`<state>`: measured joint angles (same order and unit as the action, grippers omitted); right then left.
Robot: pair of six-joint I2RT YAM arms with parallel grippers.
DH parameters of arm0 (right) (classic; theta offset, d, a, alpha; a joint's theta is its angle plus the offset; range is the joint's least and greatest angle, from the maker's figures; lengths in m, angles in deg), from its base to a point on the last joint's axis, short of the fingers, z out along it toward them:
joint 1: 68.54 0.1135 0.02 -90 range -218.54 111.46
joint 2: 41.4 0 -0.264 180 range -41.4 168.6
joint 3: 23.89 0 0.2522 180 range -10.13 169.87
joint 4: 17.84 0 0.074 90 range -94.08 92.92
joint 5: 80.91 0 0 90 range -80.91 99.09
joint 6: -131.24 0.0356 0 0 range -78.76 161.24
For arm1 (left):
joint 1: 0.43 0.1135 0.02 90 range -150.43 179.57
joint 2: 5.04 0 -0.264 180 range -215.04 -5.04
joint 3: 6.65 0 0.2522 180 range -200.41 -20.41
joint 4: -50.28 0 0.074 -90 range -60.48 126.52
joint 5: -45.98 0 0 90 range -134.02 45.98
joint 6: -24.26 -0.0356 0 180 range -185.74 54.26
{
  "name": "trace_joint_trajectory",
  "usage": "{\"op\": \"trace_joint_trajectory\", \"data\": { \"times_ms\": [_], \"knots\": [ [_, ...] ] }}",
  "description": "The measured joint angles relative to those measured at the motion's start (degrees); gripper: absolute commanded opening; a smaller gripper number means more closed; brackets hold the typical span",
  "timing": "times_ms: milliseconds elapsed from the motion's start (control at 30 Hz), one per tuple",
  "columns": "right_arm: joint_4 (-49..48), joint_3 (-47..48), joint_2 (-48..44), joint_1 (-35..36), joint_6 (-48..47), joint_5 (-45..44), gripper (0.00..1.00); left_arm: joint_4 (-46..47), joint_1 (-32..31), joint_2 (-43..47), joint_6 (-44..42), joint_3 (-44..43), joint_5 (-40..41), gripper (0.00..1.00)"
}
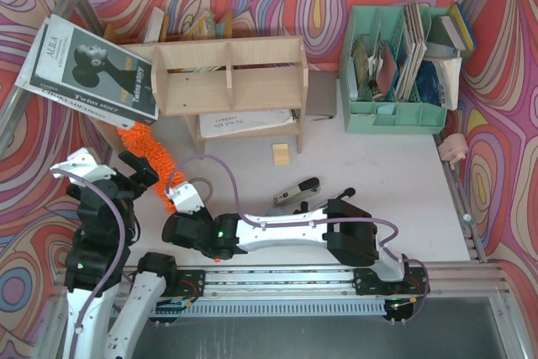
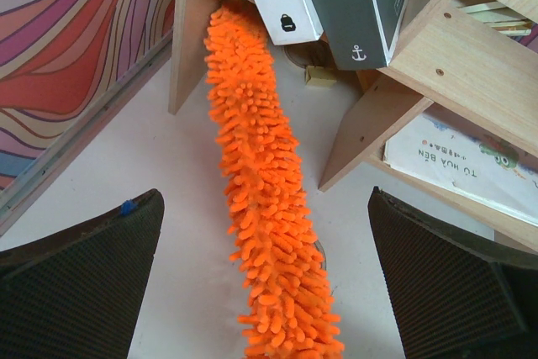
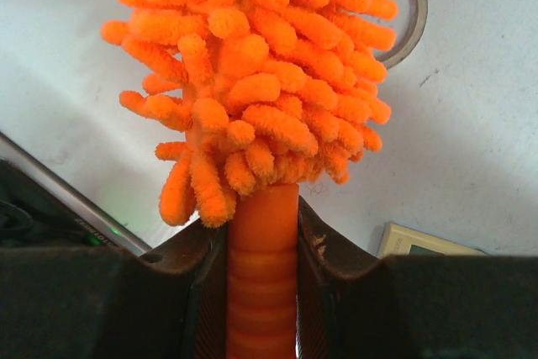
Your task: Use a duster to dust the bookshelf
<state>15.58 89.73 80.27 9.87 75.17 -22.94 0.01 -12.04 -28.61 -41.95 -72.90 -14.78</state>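
The light plywood bookshelf [image 1: 227, 73] stands at the back centre-left, with papers lying on its lower tier. The fluffy orange duster [image 1: 147, 150] lies slanted over the table, and its far end reaches the shelf's left foot. My right gripper [image 1: 181, 199] is shut on the duster's handle [image 3: 262, 275], just behind the fluffy head [image 3: 252, 65]. My left gripper [image 1: 139, 176] hangs open over the duster [image 2: 269, 208]. Its fingers [image 2: 80, 283] stand wide on either side and do not touch the duster. The bookshelf [image 2: 420, 65] fills the upper right of the left wrist view.
A black-and-white magazine [image 1: 88, 69] leans against the shelf's left end. A mint-green file organiser [image 1: 395, 65] stands at the back right. A tape roll [image 1: 200, 187], a black stapler-like tool [image 1: 296, 193] and a yellow note pad [image 1: 281, 154] lie on the table.
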Motion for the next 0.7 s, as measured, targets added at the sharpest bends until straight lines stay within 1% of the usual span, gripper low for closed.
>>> {"op": "trace_joint_trajectory", "data": {
  "times_ms": [167, 300, 367, 567, 700],
  "knots": [
    [3.15, 2.36, 2.95, -0.37, 0.63, 1.60, 0.00, 0.00, 0.00, 0.00, 0.00, 0.00, 0.00, 0.99],
    [4.44, 2.67, 3.32, -0.37, 0.85, 2.08, 0.00, 0.00, 0.00, 0.00, 0.00, 0.00, 0.00, 0.99],
    [3.32, 1.70, 2.91, -0.37, 0.87, 2.01, 0.00, 0.00, 0.00, 0.00, 0.00, 0.00, 0.00, 0.98],
    [-0.72, -5.66, -2.58, 0.28, -0.11, -0.48, 0.00, 0.00, 0.04, 0.00, 0.00, 0.00, 0.00, 0.98],
    [-3.80, -6.49, -5.07, 1.55, -1.57, -3.08, 0.00, 0.00, 0.04, 0.00, 0.00, 0.00, 0.00, 0.98]
  ]
}}
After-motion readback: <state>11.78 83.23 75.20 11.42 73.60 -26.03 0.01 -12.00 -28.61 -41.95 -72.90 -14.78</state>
